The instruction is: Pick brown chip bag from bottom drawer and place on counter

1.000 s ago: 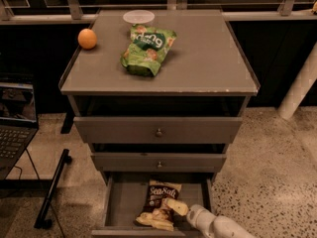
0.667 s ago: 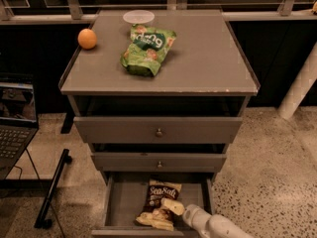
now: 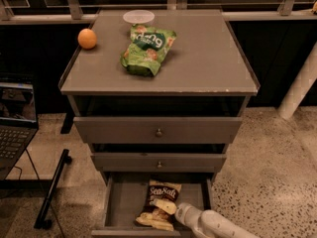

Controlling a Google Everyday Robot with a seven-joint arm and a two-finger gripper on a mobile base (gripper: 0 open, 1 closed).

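The brown chip bag [image 3: 159, 202] lies in the open bottom drawer [image 3: 124, 202], lengthwise, with its "Sea Salt" lettering toward the back and a cream end toward the front. My gripper [image 3: 167, 207] reaches in from the lower right on a white arm [image 3: 213, 224] and sits over the bag's lower right part, touching or nearly touching it. The counter [image 3: 203, 58] is the grey top of the cabinet, above the drawers.
On the counter lie a green chip bag [image 3: 147, 49], an orange [image 3: 87, 38] at the left and a clear round lid or bowl [image 3: 138, 17] at the back. The two upper drawers [image 3: 158, 130] are shut. A laptop [image 3: 15, 128] and a black stand [image 3: 52, 190] are at the left.
My gripper has moved a little to the left, further over the brown chip bag. The bag and the things on the counter have not moved.
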